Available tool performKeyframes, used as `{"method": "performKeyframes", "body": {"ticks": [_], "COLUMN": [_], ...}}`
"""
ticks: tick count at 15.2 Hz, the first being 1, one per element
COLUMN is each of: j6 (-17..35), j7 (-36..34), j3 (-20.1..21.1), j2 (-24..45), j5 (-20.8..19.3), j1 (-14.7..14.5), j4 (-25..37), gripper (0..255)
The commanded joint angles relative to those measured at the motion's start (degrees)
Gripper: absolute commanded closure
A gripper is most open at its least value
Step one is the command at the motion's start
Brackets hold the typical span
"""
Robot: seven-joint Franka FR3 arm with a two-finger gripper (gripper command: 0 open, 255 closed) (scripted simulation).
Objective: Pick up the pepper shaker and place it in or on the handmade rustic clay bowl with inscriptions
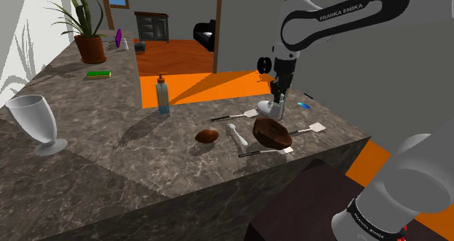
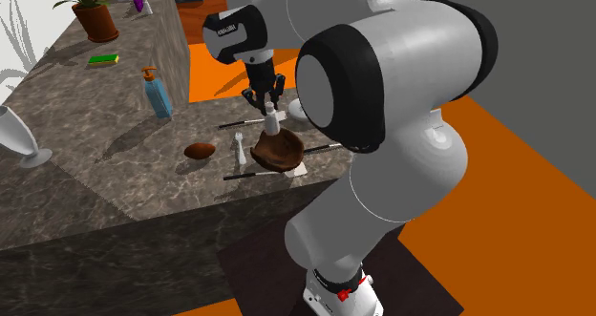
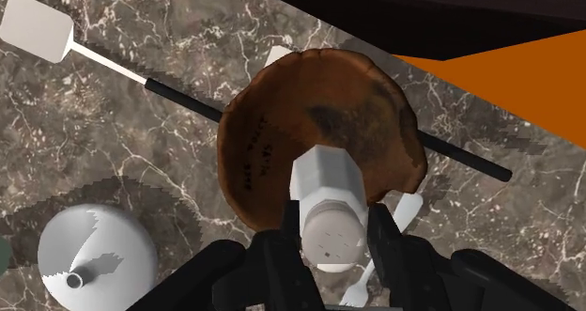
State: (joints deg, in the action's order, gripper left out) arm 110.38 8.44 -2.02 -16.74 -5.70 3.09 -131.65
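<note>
We see the gripper clamped on a white shaker, one black finger on each side of it. It holds the shaker upright just over a brown bowl. In the second exterior view the gripper points straight down and the shaker hangs at the rim of the bowl; we cannot tell whether the two touch. The bowl has faint marks scratched on its inner wall and sits tilted on the marble counter, near the counter's edge by the stand. A white-headed spatula lies beside it, its dark handle running up to the bowl's rim, and another dark handle comes out on the far side. A white round thing stands near the bowl. In the shoulder view a brown oval lump lies to the left of the bowl. Farther off stand a blue bottle, a glass, a green sponge and a potted plant.
</note>
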Motion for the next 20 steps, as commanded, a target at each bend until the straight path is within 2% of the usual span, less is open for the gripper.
{"method": "performKeyframes", "body": {"ticks": [1, 11, 19, 20], "j6": [1.65, 9.71, 9.71, 9.71], "j7": [-0.05, -0.68, -0.68, -0.68], "j3": [-0.08, -0.22, -0.22, -0.22], "j2": [0.74, 3.81, 3.81, 3.82], "j5": [-0.06, -0.41, -0.41, -0.41], "j1": [0.04, 0.15, 0.15, 0.15], "j4": [-0.87, -5.86, -5.86, -5.86], "gripper": [255, 255, 255, 0]}}
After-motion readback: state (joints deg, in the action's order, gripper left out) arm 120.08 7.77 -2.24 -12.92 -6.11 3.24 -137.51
